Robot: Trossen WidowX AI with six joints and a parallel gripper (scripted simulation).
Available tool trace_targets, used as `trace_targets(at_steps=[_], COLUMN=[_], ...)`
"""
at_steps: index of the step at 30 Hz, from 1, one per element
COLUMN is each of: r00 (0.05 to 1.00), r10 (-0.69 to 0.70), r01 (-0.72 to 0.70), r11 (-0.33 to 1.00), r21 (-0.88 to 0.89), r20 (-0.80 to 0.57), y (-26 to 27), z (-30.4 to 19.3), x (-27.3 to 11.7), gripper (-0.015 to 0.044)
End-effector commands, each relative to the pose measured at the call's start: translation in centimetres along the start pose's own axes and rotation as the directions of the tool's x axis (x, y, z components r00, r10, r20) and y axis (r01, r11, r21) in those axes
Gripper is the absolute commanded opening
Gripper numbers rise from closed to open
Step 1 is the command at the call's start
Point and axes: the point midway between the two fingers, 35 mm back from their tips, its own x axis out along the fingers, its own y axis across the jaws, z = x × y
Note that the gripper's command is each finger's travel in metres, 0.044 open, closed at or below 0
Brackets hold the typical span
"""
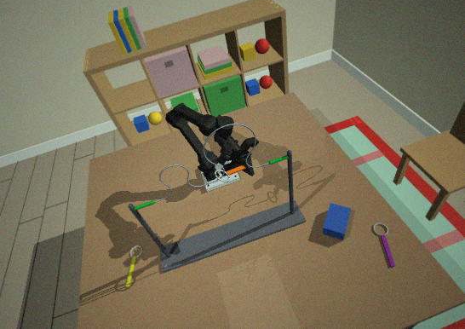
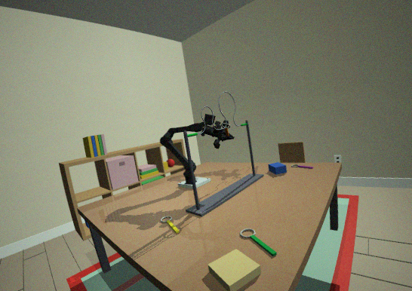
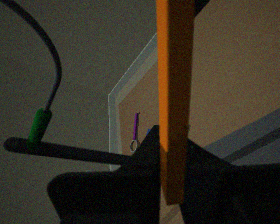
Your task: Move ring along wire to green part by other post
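The orange handle (image 1: 235,170) (image 2: 227,132) (image 3: 175,90) is held by its end in my gripper (image 1: 244,167) (image 2: 229,135) (image 3: 161,130), which is shut on it. The handle lies tilted sideways in the top view. Its ring (image 1: 221,175) is around the middle stretch of the grey wire (image 1: 174,165) (image 2: 225,92) (image 3: 59,70), between the small loop and the big loop. The ring is too small and cluttered to tell its clearance. The green parts are at the left post (image 1: 145,204) (image 2: 192,134) and the right post (image 1: 278,159) (image 2: 244,124) (image 3: 40,127).
The big wire loop rises close beside my gripper and forearm. The posts stand on a dark base (image 1: 221,244) (image 2: 226,194). A blue block (image 1: 336,221) (image 2: 277,168), a purple-handled ring (image 1: 387,251) and a yellow-handled ring (image 1: 131,272) lie on the table. A green-handled ring (image 2: 262,244) and a yellow block (image 2: 234,266) are nearer.
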Motion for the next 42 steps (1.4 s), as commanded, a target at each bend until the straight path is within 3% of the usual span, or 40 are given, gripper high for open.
trace_targets(at_steps=[1, 19, 42], r00=[0.998, 0.962, 0.863], r10=[0.055, 0.274, 0.487], r01=[-0.054, -0.244, -0.383], r11=[0.995, 0.852, 0.457], r21=[0.089, 0.463, 0.803], r20=[-0.013, 0.004, 0.134], y=[1.8, 8.3, 13.8], z=[0.0, 2.0, 7.7], x=[-0.2, -2.2, -6.0], gripper=[-0.0150, -0.0150, -0.0150])
